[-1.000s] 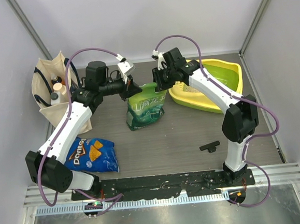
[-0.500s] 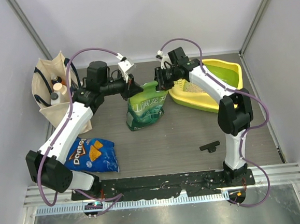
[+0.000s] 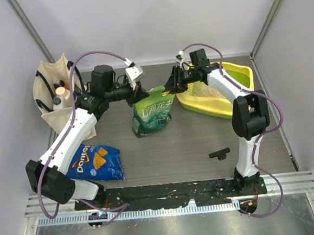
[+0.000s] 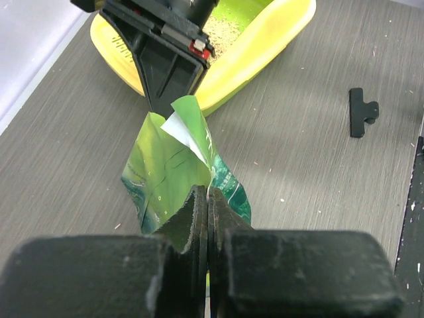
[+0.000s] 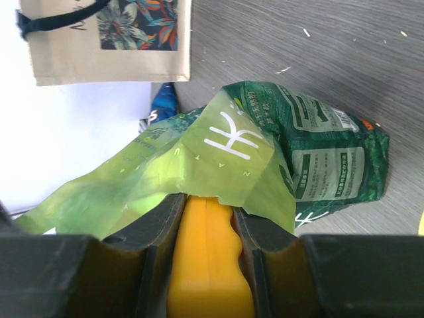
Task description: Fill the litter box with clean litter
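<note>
The yellow-rimmed litter box [image 3: 217, 108] [image 4: 265, 50] sits at the back right, with pale clean litter [image 3: 205, 91] [image 4: 217, 32] in its green basin. A green printed pouch [image 3: 152, 115] [image 4: 165, 169] [image 5: 225, 156] stands left of it. My left gripper [image 3: 138, 94] [image 4: 208, 199] is shut on the pouch's top edge. My right gripper [image 3: 172, 86] [image 5: 209, 199] is at the pouch's mouth, shut on the orange scoop's handle [image 5: 209, 262]. The scoop's head is hidden under the pouch's flap.
A blue Doritos bag [image 3: 96, 162] lies front left. A beige tote bag [image 3: 51, 101] [image 5: 106, 40] with bottles stands at the back left. A black clip [image 3: 220, 154] [image 4: 362, 111] lies on the table right of centre. Grains of litter are scattered around.
My right arm's elbow and wrist have swung right and back, and its gripper now points left into the pouch's mouth. The left gripper and the pouch have barely moved.
</note>
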